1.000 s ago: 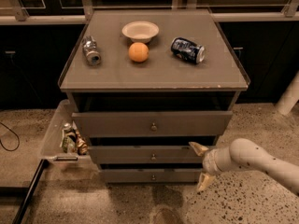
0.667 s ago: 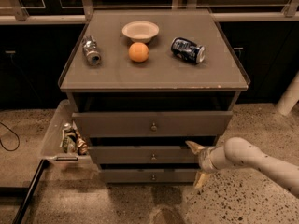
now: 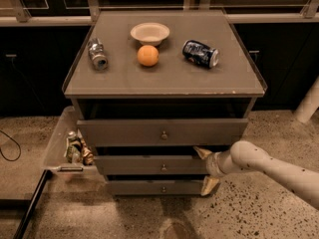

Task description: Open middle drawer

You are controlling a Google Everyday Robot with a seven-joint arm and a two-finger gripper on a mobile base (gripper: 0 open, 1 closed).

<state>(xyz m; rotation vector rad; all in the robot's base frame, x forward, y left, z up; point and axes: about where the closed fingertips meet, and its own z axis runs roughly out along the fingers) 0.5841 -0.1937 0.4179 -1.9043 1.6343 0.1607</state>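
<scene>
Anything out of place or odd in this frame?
Two cans lie on their sides on the cabinet top: a silver can left, a dark blue can right. The top drawer stands partly pulled out. The end effector sits at the right end of the middle drawer, fingers spread, away from its knob.

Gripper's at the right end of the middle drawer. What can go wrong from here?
1. The gripper sits open at the middle drawer's right end, far from its knob; an off-centre pull may rack and jam it.
2. Its lower finger lies beside the bottom drawer and could drag that too.
3. The blue can and silver can lie on their sides on top; a jolt might roll them.
</scene>
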